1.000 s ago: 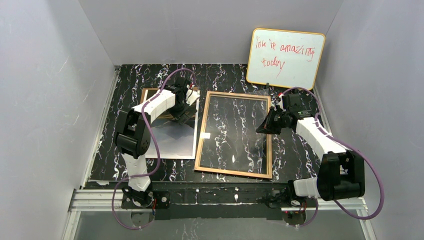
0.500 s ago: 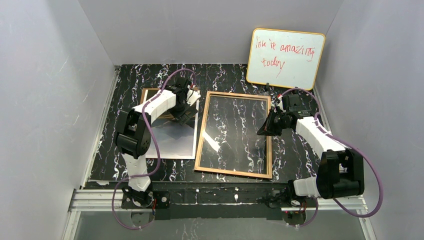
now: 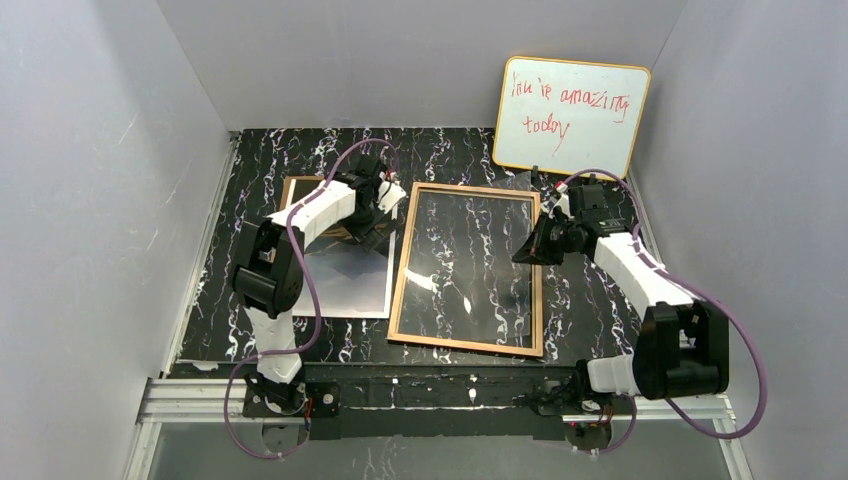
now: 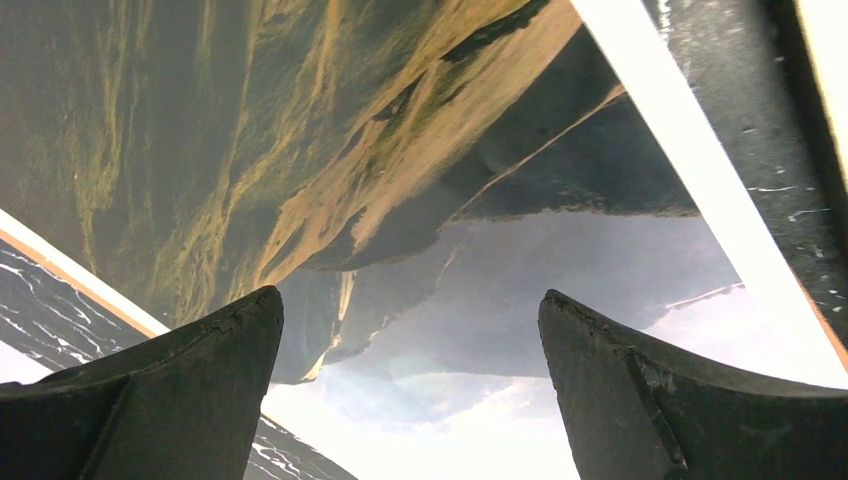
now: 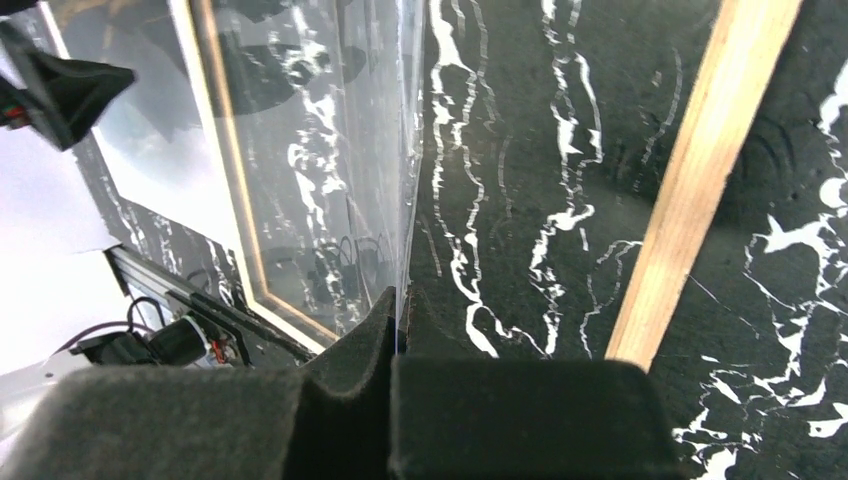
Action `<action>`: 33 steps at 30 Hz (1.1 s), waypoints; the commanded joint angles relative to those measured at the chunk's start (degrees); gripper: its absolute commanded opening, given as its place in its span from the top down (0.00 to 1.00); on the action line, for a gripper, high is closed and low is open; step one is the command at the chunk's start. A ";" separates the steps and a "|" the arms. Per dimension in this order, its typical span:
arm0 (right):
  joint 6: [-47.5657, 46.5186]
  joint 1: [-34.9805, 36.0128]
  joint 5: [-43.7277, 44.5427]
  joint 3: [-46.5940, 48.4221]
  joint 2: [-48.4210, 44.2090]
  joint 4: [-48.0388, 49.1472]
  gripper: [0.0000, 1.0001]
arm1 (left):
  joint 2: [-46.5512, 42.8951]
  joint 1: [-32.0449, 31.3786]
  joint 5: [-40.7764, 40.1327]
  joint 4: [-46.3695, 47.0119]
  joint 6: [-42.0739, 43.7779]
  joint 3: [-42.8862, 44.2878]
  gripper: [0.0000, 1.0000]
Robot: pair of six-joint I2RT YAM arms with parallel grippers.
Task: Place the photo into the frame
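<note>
Little of the job looks done. The photo lies picture-side up on the worktop, directly beneath the left pincer and wholly outside the frame. The frame lies tan back upward just to that pincer's right. The left pincer stands wide and holds nothing. The right pincer is pressed shut on the near edge of the clear pane, at the frame's right rail, and the pane stretches away from it toward the other arm.

Judging from this, the photo has not yet been gripped, carried across or laid into the opening. The brown backing panel, just beyond the left pincer and partly under the print, would probably go in last.

The overhead view alone gives the layout: print, frame and both arms side by side, with the whiteboard well behind the right pincer. It leaves both grips too small to judge. The left wrist view shows the mountain picture filling the gap between the spread fingers, though whether they touch the print is unclear. The right wrist view shows the pane's thin edge running straight out from between the closed fingers, seemingly tilted up, with the wooden rail lying flat to that pincer's right.
</note>
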 commanded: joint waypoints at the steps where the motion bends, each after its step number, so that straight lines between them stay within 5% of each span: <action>1: -0.98 -0.04 -4.32 -0.21 -5.74 6.35 0.99 | -0.93 -1.46 2.88 -2.04 -1.24 1.05 0.02; 33: -0.03 -0.97 -9.56 -2.69 -1.46 12.86 0.99 | 1.57 -2.44 7.04 -1.35 -2.43 0.40 0.02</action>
